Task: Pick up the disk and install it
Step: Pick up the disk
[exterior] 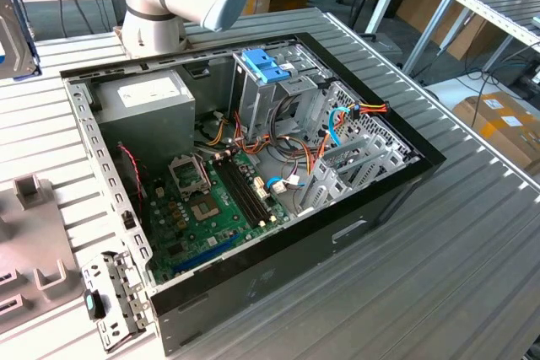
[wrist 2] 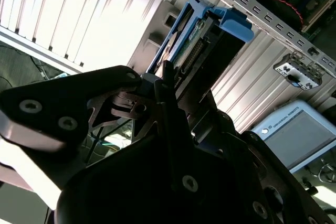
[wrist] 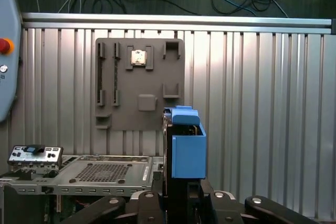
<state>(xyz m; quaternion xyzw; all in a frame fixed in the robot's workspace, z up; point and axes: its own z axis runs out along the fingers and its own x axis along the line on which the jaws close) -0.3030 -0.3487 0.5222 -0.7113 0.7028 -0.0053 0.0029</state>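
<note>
The disk (wrist: pixel 186 145) stands edge-on between my fingers in the first wrist view, its blue plastic rail facing the camera. In the second wrist view the disk (wrist 2: pixel 195 51) shows a metal edge with a connector, framed by blue rails. My gripper (wrist: pixel 181 199) is shut on its lower end, and in the second wrist view the gripper (wrist 2: pixel 173 85) clamps it from both sides. I hold the disk above the ribbed metal table (wrist: pixel 262 103), off to the side of the open computer case (exterior: pixel 396 179). A drive cage (exterior: pixel 291 90) stands inside the case at the back.
A blue bracket (exterior: pixel 266 65) tops the drive cage, with a grey power-supply box (exterior: pixel 148 94) and a green motherboard (exterior: pixel 211 200) beside it. Loose cables (exterior: pixel 337 124) cross the case. A grey fixture plate (wrist: pixel 139 82) lies on the table. A pendant (wrist 2: pixel 294 132) rests nearby.
</note>
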